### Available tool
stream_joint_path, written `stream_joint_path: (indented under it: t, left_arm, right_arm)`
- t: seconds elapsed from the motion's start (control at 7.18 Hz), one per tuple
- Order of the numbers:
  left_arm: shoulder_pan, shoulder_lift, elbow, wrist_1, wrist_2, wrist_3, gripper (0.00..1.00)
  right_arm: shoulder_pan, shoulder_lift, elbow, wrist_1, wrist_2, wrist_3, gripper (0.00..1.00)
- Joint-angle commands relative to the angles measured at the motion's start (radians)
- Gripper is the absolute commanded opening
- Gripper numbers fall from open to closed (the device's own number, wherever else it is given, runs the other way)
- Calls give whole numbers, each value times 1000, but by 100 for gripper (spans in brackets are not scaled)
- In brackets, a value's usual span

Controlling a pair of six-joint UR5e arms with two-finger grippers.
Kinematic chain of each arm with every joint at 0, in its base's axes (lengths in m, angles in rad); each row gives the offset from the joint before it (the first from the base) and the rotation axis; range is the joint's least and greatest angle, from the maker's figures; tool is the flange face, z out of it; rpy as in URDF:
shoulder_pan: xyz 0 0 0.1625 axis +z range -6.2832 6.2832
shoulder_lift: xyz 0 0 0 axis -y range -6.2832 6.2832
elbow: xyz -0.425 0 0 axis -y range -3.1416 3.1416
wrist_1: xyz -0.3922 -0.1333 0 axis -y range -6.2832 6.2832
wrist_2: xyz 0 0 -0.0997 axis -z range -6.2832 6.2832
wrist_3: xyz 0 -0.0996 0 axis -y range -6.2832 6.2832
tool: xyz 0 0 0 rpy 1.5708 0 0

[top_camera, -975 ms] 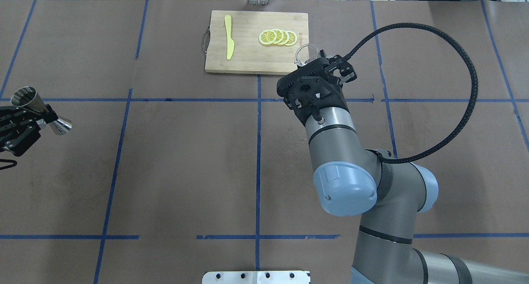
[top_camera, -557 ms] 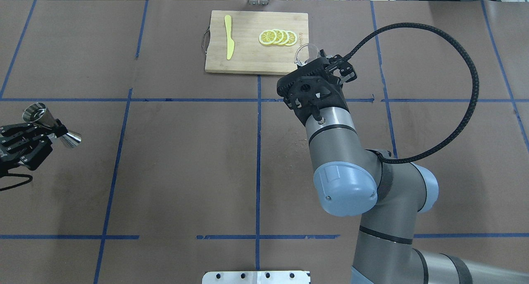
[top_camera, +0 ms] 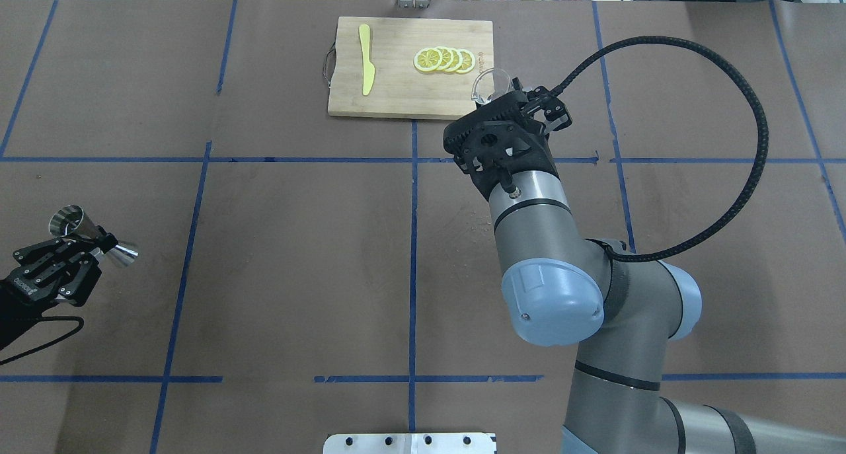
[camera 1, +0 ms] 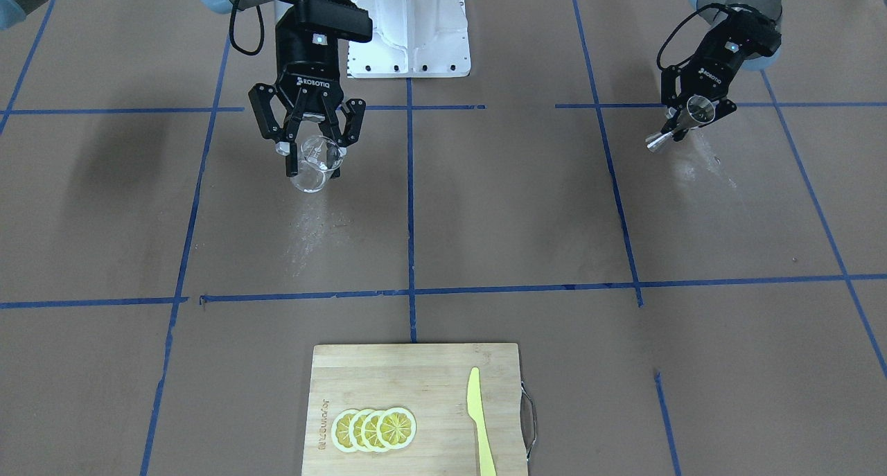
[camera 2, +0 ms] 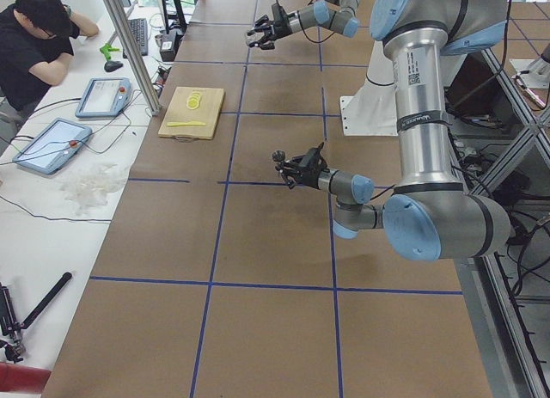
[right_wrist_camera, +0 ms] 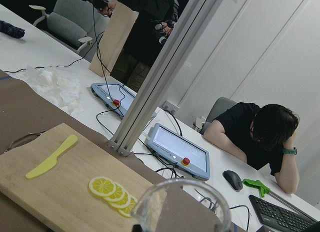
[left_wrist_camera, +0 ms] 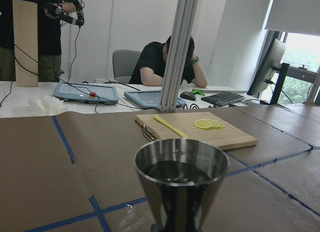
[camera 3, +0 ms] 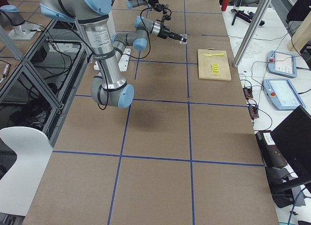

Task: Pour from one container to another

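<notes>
I count two containers, one per arm. The left gripper (top_camera: 92, 246) is clamped on the waist of a steel double-cone jigger (top_camera: 99, 240), held above the brown paper-covered table (top_camera: 297, 275) near its left edge. The jigger's upper cup looks dark inside, and I cannot tell whether that is liquid. The right gripper (camera 1: 312, 147) is clenched around a clear glass beaker (camera 1: 315, 165), raised over the table's right half. At the far edge lies one bamboo cutting board (top_camera: 396, 94) carrying four lemon slices (top_camera: 444, 59) and one yellow plastic knife (top_camera: 365, 59). My right wrist view shows only the beaker's rim, cut off at the bottom.
</notes>
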Motion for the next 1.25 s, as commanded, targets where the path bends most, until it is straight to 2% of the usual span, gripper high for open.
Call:
stream_joint_path:
  t: [0.0,0.14,0.42,0.7,1.11]
  left_arm:
    - [118,-2,55,0,231,-2,0]
    - [184,-8,64,3,346,-2,0]
    - [258,-70,79,9,501,12,0]
    - [268,-132,110,9,569,84,0]
    - [268,-187,118,-4,602,166,0]
  right_arm:
    - [0,0,0,0,0,0,0]
    - [0,0,2,0,0,0,0]
    - [0,2,3,0,0,0,0]
    - [0,0,8,0,0,-2,0]
    - [0,3,11,0,0,-2,0]
